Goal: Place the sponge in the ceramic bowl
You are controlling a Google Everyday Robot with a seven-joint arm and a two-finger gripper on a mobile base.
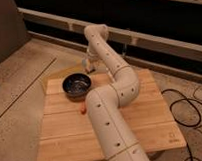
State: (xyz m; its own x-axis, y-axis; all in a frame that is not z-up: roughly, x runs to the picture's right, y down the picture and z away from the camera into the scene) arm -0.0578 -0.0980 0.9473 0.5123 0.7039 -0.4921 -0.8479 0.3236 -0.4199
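The ceramic bowl (pixel 77 86) is dark, round and glossy, and stands on the left part of a wooden table (pixel 146 118). My white arm (pixel 115 109) reaches from the near edge across the table and bends back down at the far side. Its gripper (pixel 88 65) hangs shut just beyond the bowl's far right rim, above the table's back edge. I cannot tell whether anything is in it. The sponge does not show in this view.
A small orange thing (pixel 83 109) lies on the table just in front of the bowl, against the arm. Black cables (pixel 188 109) trail on the floor to the right. A long rail (pixel 153 40) runs behind the table.
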